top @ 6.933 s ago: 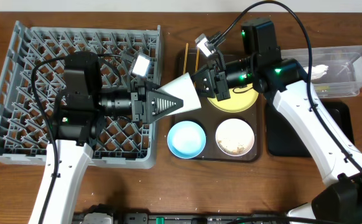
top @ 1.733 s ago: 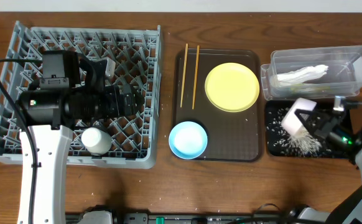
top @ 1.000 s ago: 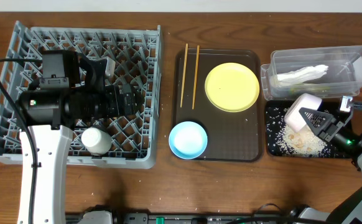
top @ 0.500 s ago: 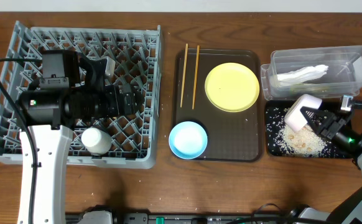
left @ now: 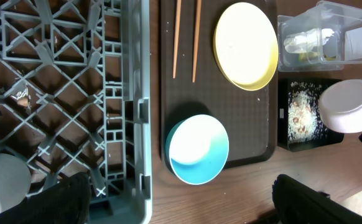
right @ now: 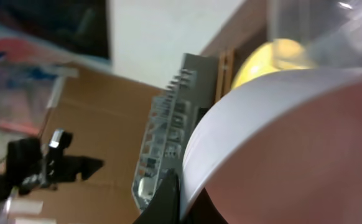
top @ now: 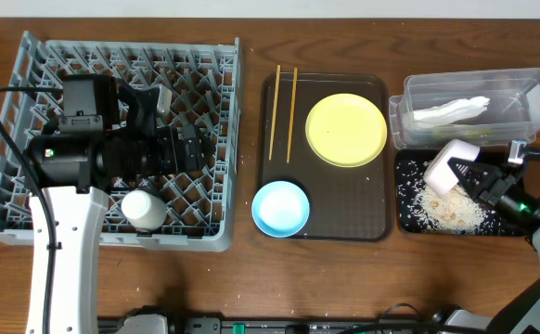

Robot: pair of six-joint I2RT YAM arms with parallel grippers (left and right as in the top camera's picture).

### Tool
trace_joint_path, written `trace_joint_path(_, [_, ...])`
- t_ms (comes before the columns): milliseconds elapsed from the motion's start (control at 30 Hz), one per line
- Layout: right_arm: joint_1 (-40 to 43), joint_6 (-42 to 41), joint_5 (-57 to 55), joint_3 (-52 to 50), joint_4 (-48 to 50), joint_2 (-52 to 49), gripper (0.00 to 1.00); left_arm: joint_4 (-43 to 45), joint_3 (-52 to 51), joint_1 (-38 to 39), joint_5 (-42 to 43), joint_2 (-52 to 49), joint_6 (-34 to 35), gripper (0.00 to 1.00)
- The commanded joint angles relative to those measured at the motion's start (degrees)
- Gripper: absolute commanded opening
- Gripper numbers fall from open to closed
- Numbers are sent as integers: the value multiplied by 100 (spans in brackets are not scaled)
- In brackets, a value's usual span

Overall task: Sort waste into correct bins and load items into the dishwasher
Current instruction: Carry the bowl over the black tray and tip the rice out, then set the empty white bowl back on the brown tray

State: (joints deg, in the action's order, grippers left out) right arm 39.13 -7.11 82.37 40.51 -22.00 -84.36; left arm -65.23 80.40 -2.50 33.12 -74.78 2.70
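White bowl (top: 448, 165) (tilted) over black tray (top: 407, 225)

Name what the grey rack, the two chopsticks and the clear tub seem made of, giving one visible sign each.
Grey rack: likely moulded plastic, matte lattice. Chopsticks: probably wood, thin tan sticks. Clear tub: likely plastic, see-through walls.

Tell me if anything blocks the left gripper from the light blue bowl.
Nothing visible does. The light blue bowl lies uncovered on the brown tray; the open left gripper hovers above the dish rack beside it.
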Motion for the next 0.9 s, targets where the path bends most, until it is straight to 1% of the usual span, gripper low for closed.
trace_joint_path(0, [-87, -162, 577, 4, 59, 81, 1, 20, 98, 13, 94, 31, -101, 95])
trace_joint_path(33, [-120, -118, 704, 9, 101, 83, 1, 17, 98, 13, 94, 31, -101, 95])
trace_joint_path(67, [-144, -118, 516, 9, 103, 94, 1, 20, 98, 13, 94, 31, -101, 95])
trace_joint_path(133, [-201, -378, -188, 9, 0, 103, 1, 24, 98, 13, 94, 31, -101, 95])
trace_joint_path(233, [-352, -402, -201, 17, -116, 212, 1, 22, 98, 13, 92, 31, -103, 94])
trace_joint_path(300, [-557, -409, -328, 52, -238, 400, 1, 44, 98, 13, 68, 31, -105, 92])
trace_joint_path(400, [-1056, -400, -1200, 238, -748, 844, 1, 63, 98, 13, 70, 31, -105, 91])
trace_joint_path(533, [-2225, -398, -3477, 686, -1659, 1464, 1, 72, 98, 13, 52, 31, -166, 90])
trace_joint_path(667, [-3858, -444, -5480, 999, -2096, 1687, 1, 114, 98, 138, -197, 31, -164, 89])
trace_joint_path(767, [-5029, -743, -6590, 999, -2109, 1541, 1, 111, 98, 372, -470, 31, -162, 88])
trace_joint_path(867, [-6028, -953, -7228, 999, -2063, 1145, 1, 122, 98, 664, -619, 31, -157, 88])
